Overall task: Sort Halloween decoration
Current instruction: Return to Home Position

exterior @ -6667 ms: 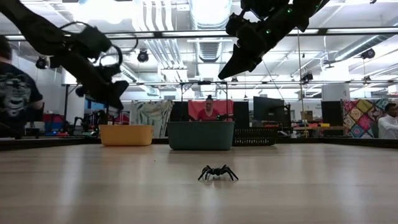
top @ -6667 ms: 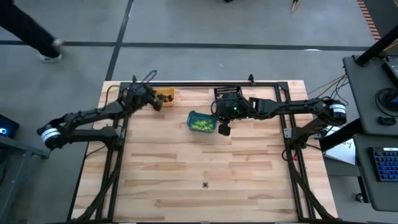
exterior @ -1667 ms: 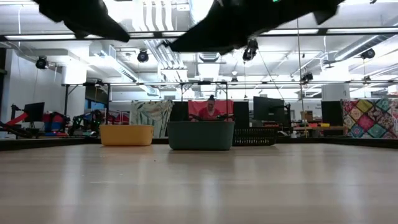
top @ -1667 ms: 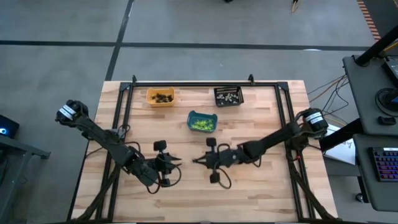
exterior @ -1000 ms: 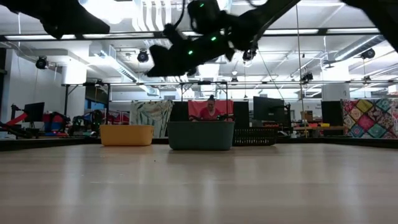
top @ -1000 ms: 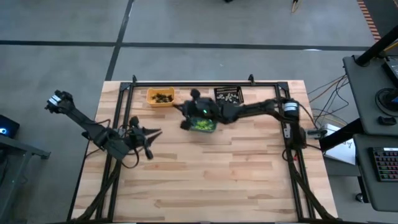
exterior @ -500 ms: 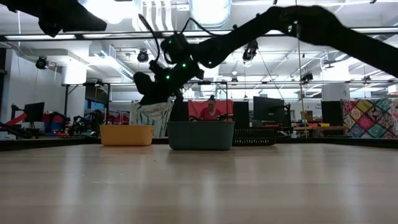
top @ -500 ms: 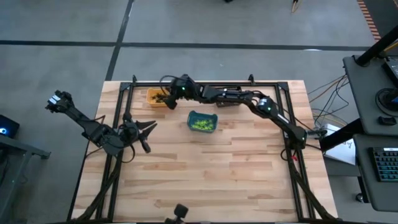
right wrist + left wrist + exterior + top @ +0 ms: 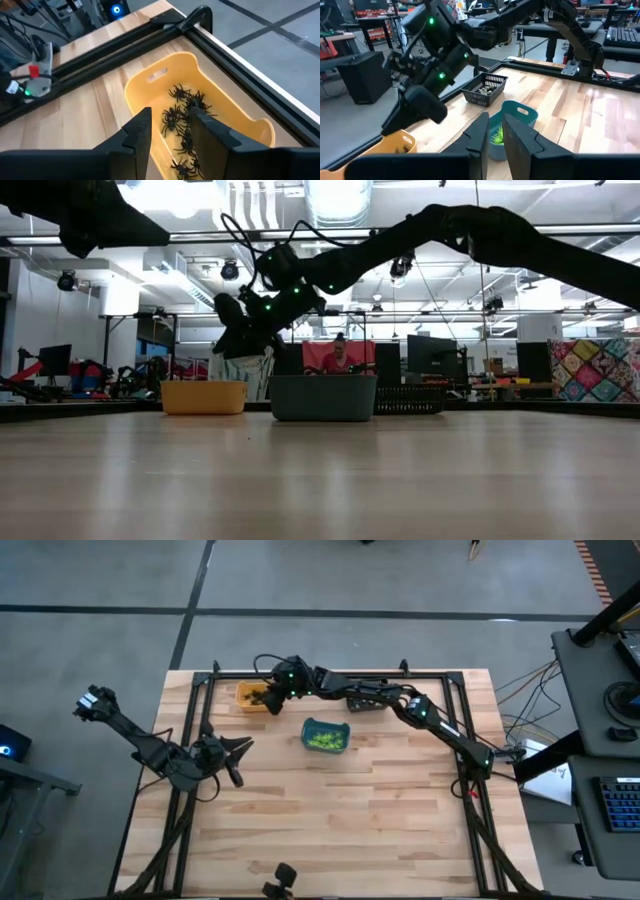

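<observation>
**Right pincer.** The right pincer (image 9: 169, 114) is hanging released over the yellow bin (image 9: 150, 75). Its fingers are standing apart and gripping nothing.

**Left pincer.** The left pincer (image 9: 495, 120) is waiting at 9 o'clock on the bench (image 9: 350, 820). Its fingers are parted by a narrow slit and are carrying nothing.

**Step in hand (judgement).**
- The right arm is stretching in from the 3 o'clock side and passing above the black basket (image 9: 495, 96).
- A clean withdrawal is therefore calling for a straight lift clear of the yellow rim before any swing.
- After that it needs a high arc back toward 3 o'clock, so that no link is clipping the basket or the teal bin (image 9: 526, 116).
- The fingers should be travelling empty, and the left arm should be keeping to its own side.

**Halloween decoration.**
- The pieces are lying sorted by colour, with none showing loose on the bench in the high view.
- The black spiders (image 9: 182, 120) are heaped in the yellow bin at 11 o'clock. They are thin-legged, glossy and tangling together.
- The lime-green pieces (image 9: 324, 741) are filling the teal bin just toward 12 o'clock of centre.
- The pale pieces (image 9: 485, 90) are sitting in the black basket at 12 o'clock (too small to make out their shape).
</observation>
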You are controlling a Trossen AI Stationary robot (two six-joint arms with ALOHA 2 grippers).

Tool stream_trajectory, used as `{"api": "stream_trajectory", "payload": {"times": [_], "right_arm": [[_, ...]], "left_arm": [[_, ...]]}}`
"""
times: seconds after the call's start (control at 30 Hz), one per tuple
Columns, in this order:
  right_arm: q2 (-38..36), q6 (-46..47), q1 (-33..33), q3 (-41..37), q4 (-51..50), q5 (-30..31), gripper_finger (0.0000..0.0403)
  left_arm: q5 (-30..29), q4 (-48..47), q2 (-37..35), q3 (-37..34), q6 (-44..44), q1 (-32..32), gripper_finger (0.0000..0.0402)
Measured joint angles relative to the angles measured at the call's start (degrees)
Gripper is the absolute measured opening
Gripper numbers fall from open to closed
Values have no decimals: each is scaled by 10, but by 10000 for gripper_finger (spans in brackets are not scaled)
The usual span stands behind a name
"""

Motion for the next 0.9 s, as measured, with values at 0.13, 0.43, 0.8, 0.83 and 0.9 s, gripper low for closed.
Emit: {"api": "stream_trajectory", "payload": {"times": [0.13,0.43,0.8,0.83,0.9], "right_arm": [[-3,0,0,13,-15,-9,134],[-47,-89,38,17,-4,-108,121],[-107,-202,101,13,-9,-108,88],[-111,-208,103,12,-11,-108,86],[-118,-214,109,11,-18,-108,82]], "left_arm": [[0,4,1,-1,-18,0,35],[71,3,-6,-21,8,14,35],[162,3,-79,-28,85,57,35],[164,4,-88,-28,92,58,35],[164,4,-103,-30,100,58,35]]}}
